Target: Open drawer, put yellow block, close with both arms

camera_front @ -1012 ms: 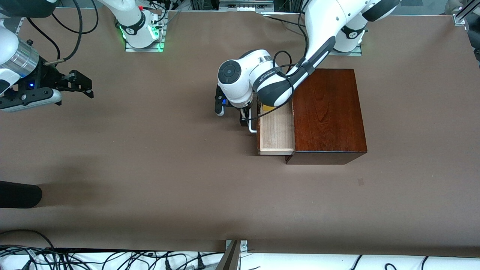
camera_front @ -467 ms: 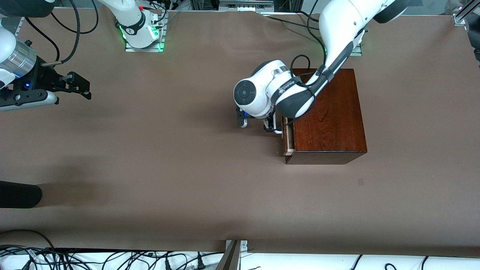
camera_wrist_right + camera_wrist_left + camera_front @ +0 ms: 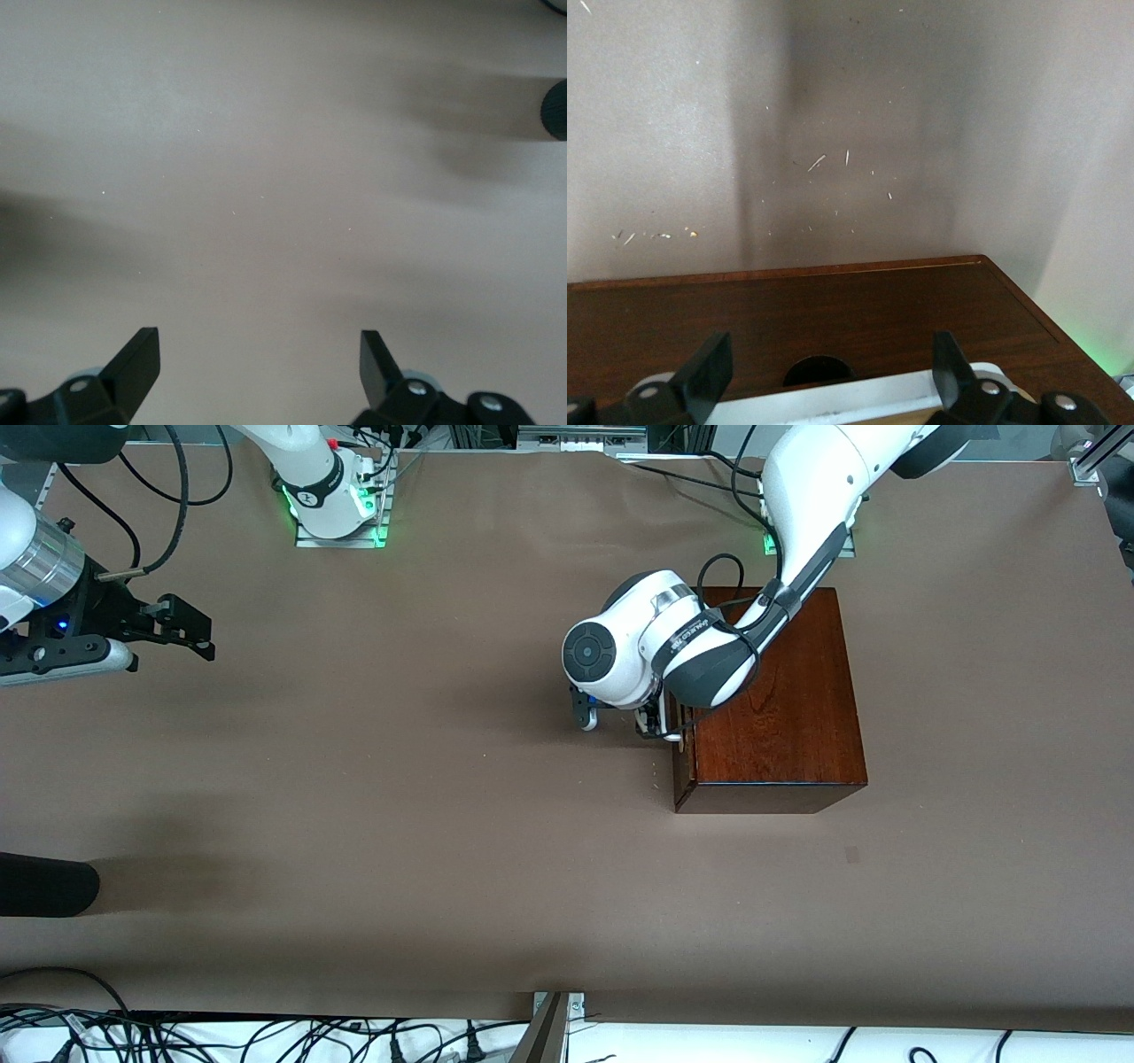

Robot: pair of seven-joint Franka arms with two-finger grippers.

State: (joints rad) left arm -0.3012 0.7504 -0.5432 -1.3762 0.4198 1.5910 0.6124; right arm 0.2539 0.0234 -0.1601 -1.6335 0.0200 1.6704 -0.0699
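Drawer [image 3: 679, 748] sits flush in the box [image 3: 775, 700], only its dark front and white handle [image 3: 859, 395] showing. Block not visible. Left end effector [image 3: 824, 381] is at the drawer front on the box's right-arm side, fingers [image 3: 709, 372] spread wide either side of the handle, not clamped on it. Right end effector [image 3: 257, 372] hangs wide open over bare surface [image 3: 399, 824], well apart from the box, toward the right arm's end; that arm waits.
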